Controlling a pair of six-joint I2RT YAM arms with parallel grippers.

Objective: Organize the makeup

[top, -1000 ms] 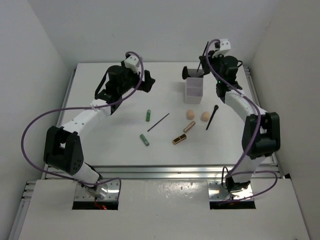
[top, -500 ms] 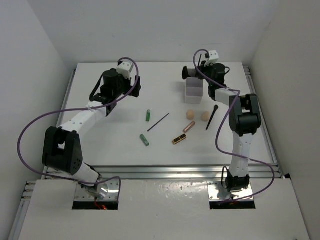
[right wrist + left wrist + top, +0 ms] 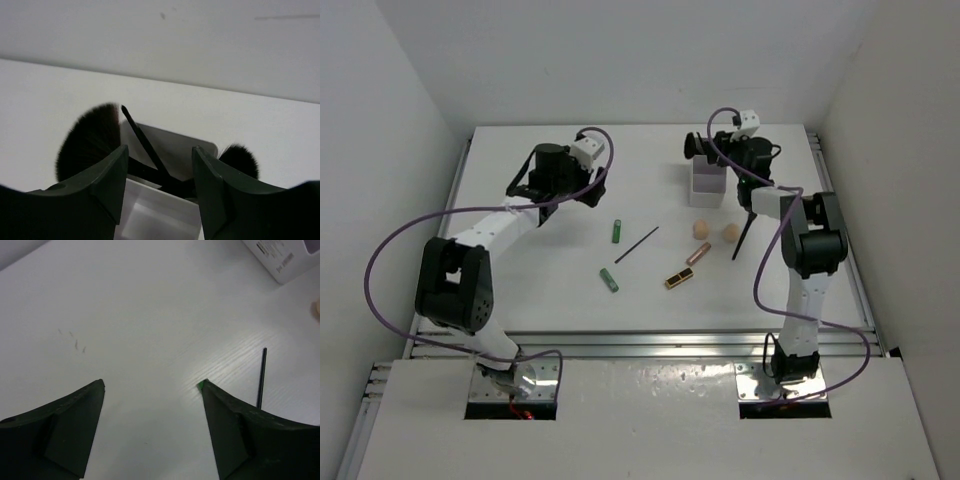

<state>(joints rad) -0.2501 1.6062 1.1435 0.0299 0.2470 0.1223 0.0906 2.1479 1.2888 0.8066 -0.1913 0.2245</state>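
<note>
The makeup lies across the middle of the table: two green tubes (image 3: 617, 231) (image 3: 608, 280), a thin black stick (image 3: 636, 244), two peach sponges (image 3: 700, 229) (image 3: 729, 233), a rose-gold tube (image 3: 698, 254), a gold-black lipstick (image 3: 679, 278) and a black brush (image 3: 745, 233). My right gripper (image 3: 159, 147) hangs open over the white box (image 3: 705, 190). A thin black stick (image 3: 145, 142) and two brush heads (image 3: 90, 142) (image 3: 240, 160) stand in that box. My left gripper (image 3: 152, 382) is open above bare table, with a green tube's tip (image 3: 199, 385) peeking past its right finger.
The white box's corner (image 3: 285, 257) shows at the top right of the left wrist view, with the loose stick (image 3: 261, 377) beside my right finger. White walls close in the table on three sides. A metal rail (image 3: 640, 342) runs along the near edge.
My right gripper has come down over the box and opened, leaving the thin black stick standing inside. My left arm has swung toward the upper green tube, jaws slightly narrower.
</note>
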